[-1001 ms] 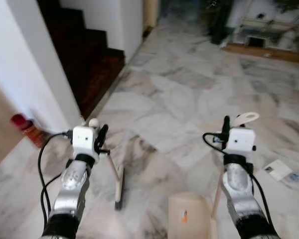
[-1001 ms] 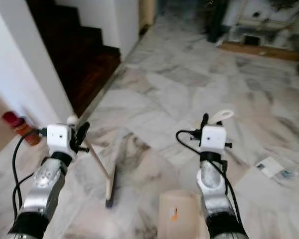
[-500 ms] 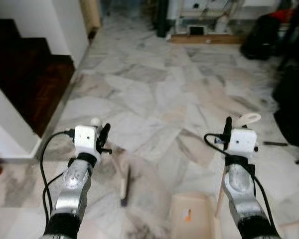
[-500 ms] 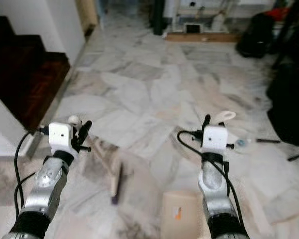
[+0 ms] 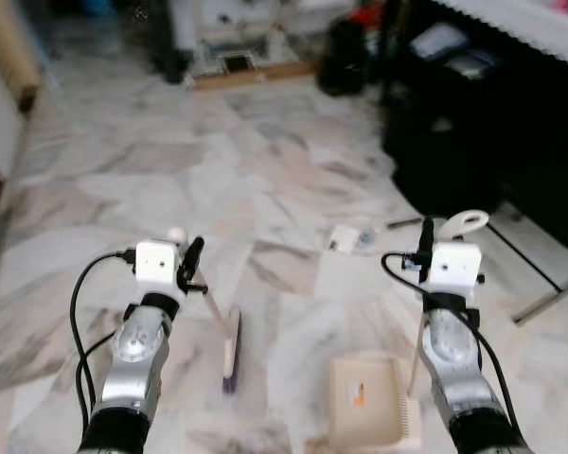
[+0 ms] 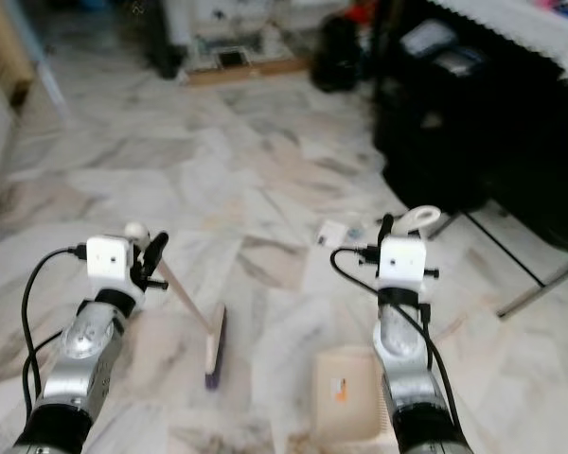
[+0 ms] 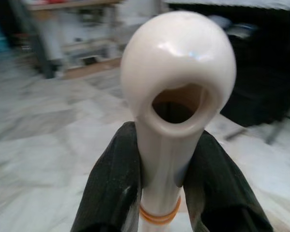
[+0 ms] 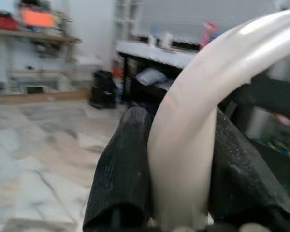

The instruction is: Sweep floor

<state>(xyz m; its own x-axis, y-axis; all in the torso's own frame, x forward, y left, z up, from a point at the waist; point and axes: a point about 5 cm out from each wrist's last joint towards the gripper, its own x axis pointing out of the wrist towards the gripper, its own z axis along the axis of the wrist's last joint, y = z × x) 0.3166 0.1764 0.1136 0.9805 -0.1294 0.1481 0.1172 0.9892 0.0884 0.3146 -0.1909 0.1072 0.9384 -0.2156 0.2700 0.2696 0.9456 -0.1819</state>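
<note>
Broom [image 5: 229, 345] handle clamped in left end effector [image 7: 166, 193], head floorward.

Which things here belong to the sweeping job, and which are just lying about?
Belong to the job:
- broom, handle held in the left gripper
- dustpan, handle held in the right gripper
- scraps of paper litter on the marble floor, ahead of the dustpan

Just lying about:
- black furniture on the right
- low wooden shelf at the far wall
</note>
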